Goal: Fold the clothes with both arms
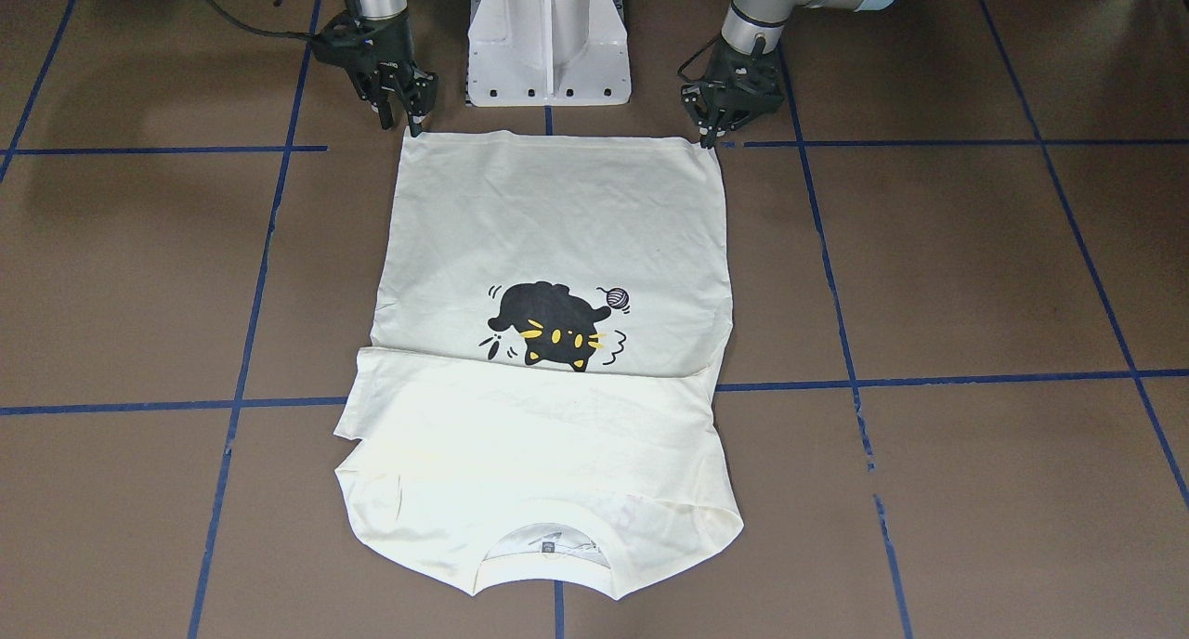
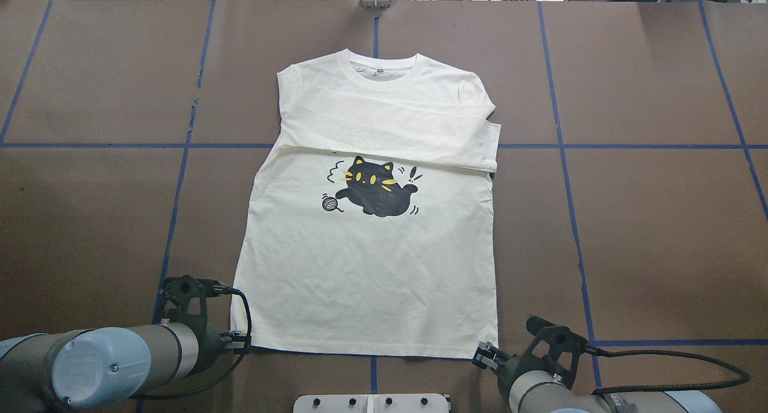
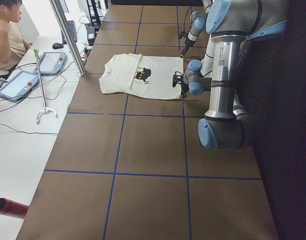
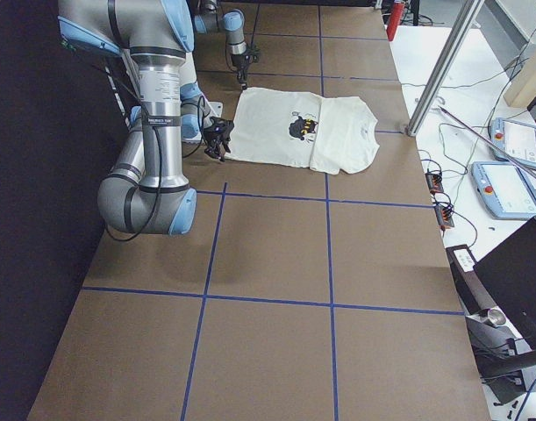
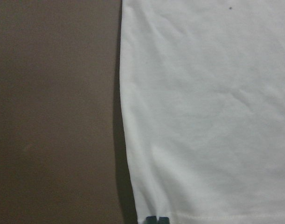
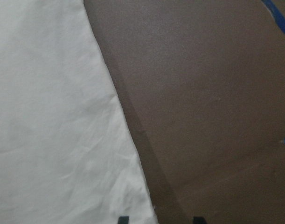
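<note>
Brown table (image 1: 975, 267) crossed by blue tape lines (image 1: 929, 380). Beside it in the left view is a white bench with a seated person (image 3: 5, 35), two pendants (image 3: 52, 62), a grabber stick (image 3: 41, 85), a metal post (image 3: 67, 35) and a red cylinder (image 3: 10, 207). The right view shows a dark screen (image 4: 513, 272)

a robotics lab: brown table (image 3: 153, 142) gridded in blue tape (image 3: 142, 173), teach pendants (image 3: 50, 62) and cables (image 3: 10, 131) on a white bench (image 3: 22, 150) across from the left claw (image 3: 182, 94).
</note>
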